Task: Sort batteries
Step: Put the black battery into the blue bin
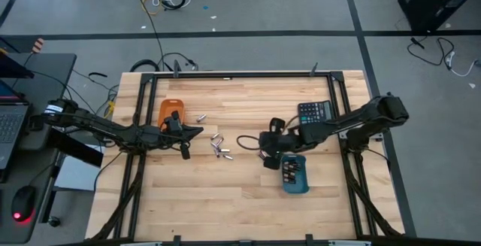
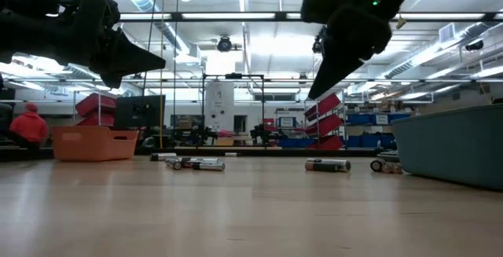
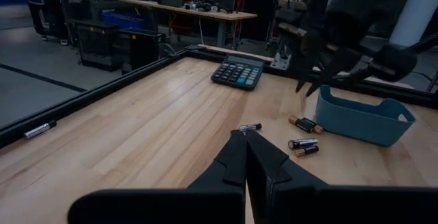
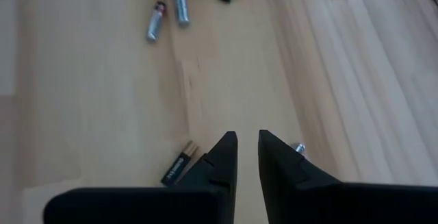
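Note:
Loose batteries lie on their sides on the wooden table: a small cluster point(image 1: 220, 148) mid-table, and one battery point(image 1: 201, 117) near the orange tray point(image 1: 170, 109). Several batteries point(image 1: 293, 172) lie in the blue tray point(image 1: 297, 187). My left gripper point(image 1: 197, 132) hovers beside the orange tray, shut point(image 3: 245, 142), pointing toward the cluster point(image 3: 301, 144). My right gripper point(image 1: 264, 156) hangs above the table left of the blue tray, its fingers narrowly open point(image 4: 247, 142) with nothing between them. A dark battery point(image 4: 179, 166) lies on the table beside one finger, and another battery point(image 4: 298, 147) peeks out behind the other.
A black calculator point(image 1: 314, 112) lies at the table's far right, behind the blue tray point(image 3: 363, 118). A black frame rail point(image 1: 240, 75) runs around the table. Bare wood lies along the near edge. A person in red point(image 2: 30, 125) sits far off in the room.

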`<action>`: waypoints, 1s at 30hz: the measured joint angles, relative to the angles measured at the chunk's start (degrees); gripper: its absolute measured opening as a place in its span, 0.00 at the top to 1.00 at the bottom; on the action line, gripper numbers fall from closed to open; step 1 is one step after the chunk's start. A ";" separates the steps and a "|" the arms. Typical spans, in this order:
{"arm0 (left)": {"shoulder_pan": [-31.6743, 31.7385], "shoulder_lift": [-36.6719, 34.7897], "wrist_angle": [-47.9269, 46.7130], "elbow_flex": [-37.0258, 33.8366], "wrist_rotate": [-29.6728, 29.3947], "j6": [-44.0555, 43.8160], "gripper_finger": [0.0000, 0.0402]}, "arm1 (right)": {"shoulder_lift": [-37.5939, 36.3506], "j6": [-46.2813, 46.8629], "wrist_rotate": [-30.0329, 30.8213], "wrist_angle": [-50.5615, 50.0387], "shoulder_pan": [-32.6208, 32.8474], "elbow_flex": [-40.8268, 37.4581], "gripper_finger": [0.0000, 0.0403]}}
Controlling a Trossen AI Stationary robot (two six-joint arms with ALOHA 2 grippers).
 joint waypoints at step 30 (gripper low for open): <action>0.00 -0.02 -1.75 -0.02 -0.04 0.42 1.00 | 12.15 -12.30 -5.26 0.17 -0.76 4.32 0.65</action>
